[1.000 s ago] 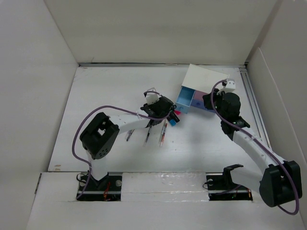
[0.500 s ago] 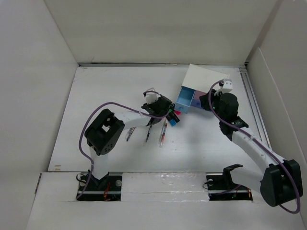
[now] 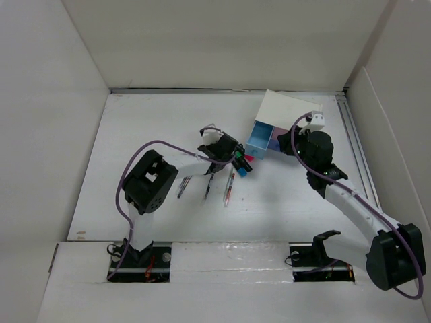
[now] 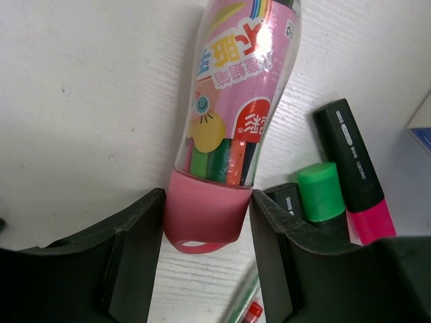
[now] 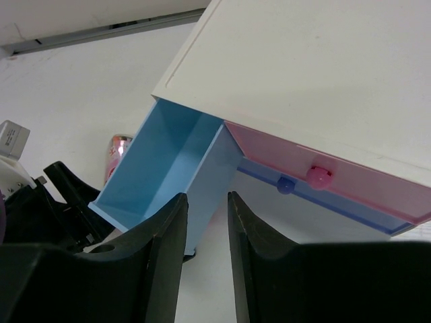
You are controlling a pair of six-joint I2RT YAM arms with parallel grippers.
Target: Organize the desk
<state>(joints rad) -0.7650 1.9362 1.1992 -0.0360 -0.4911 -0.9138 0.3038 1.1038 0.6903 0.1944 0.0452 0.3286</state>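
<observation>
Has the left claw (image 4: 207, 198) set with one finger close at each side of the pink cap (image 4: 202, 225) of a bottle-shaped marker pack (image 4: 236, 87), which lies flat on the white worktop (image 4: 67, 101) beneath and stretches straight ahead; cannot tell whether clamped or merely flanking. Shows, just right of that claw, a green-capped highlighter (image 4: 322, 192) and a pink-tipped highlighter (image 4: 353, 168) side by side. Holds the right claw (image 5: 207, 202) narrowly apart, with the pulled-out blue drawer (image 5: 161, 161) of a white drawer box (image 5: 323, 74) directly ahead of its tips.
</observation>
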